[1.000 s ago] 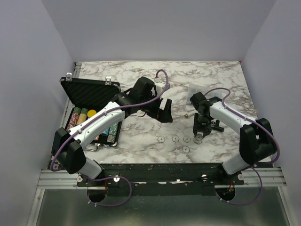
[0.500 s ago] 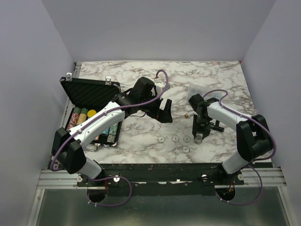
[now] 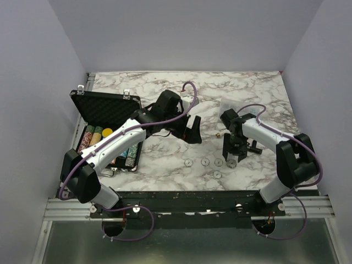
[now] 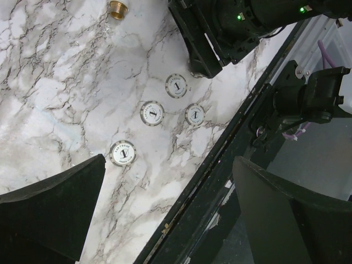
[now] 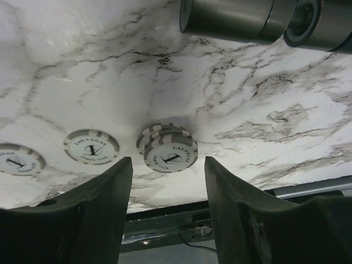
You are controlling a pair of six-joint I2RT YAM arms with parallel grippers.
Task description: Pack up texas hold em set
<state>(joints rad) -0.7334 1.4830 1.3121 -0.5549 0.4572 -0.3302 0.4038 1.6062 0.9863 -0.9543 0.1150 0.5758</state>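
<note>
The black case (image 3: 107, 108) lies open at the left with rows of coloured chips (image 3: 94, 137) inside; my left arm hides part of it. Several white chips (image 3: 205, 161) lie singly near the table's front edge. My right gripper (image 3: 231, 160) (image 5: 168, 181) is open over a short stack of white chips (image 5: 168, 149) that rests on the marble between its fingers without touching them. Another single chip (image 5: 91, 146) lies left of that stack. My left gripper (image 3: 192, 132) (image 4: 168, 165) hangs wide open above the table's middle, holding nothing, with the loose white chips (image 4: 152, 113) below it.
A brass fitting (image 3: 219, 133) (image 4: 116, 8) lies between the two grippers. A clear plastic box (image 3: 231, 104) sits behind the right arm and a small black tool (image 3: 254, 147) beside it. The black front rail (image 4: 220, 165) runs close to the chips.
My right gripper's jaws have spread apart around the chip stack, which now rests on the table. The left arm has not moved.
</note>
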